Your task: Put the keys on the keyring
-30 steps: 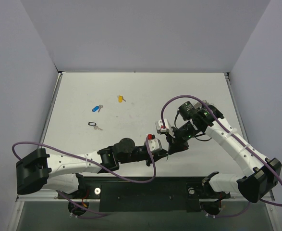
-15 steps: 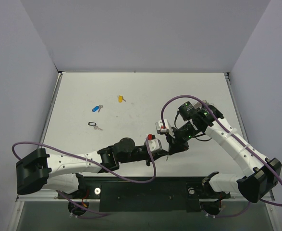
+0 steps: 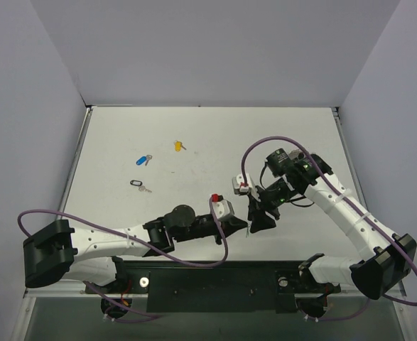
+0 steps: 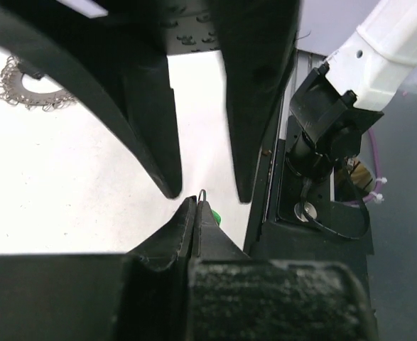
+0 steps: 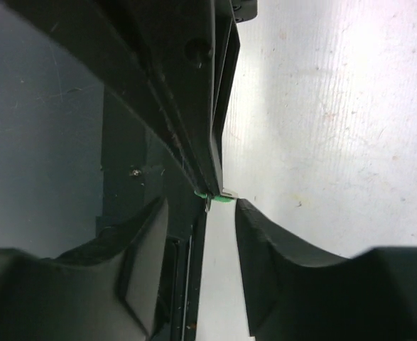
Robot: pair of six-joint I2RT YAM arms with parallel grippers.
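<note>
Down at the near right of the table (image 3: 194, 128), the two arms meet tip to tip. The left gripper (image 4: 196, 206) has its fingers pressed tight together, and there it is: a sliver of green peeking out from the pinch. That is the green-headed key (image 5: 222, 197), held well above the white surface, with a thin bit of wire showing above the fingertips in the left wrist view. Facing it, the right gripper (image 5: 201, 204) stands spread, one finger (image 4: 151, 142) on each side of the left gripper's tip. There is a clear gap on both sides, and neither pad touches the key.

A little further along, past the right gripper's fingers in the left wrist view, the keyring (image 4: 13, 89) lies flat on the table. Only an arc of the hoop and its fringe of small wire loops shows, apart from both grippers.

Further back and over to the left, three more keys lie loose: the black-headed key (image 3: 137, 183) nearest, then the blue-headed key (image 3: 143, 160) just beyond it. The yellow-headed key (image 3: 177, 145) is furthest out, all well apart from the arms.
</note>
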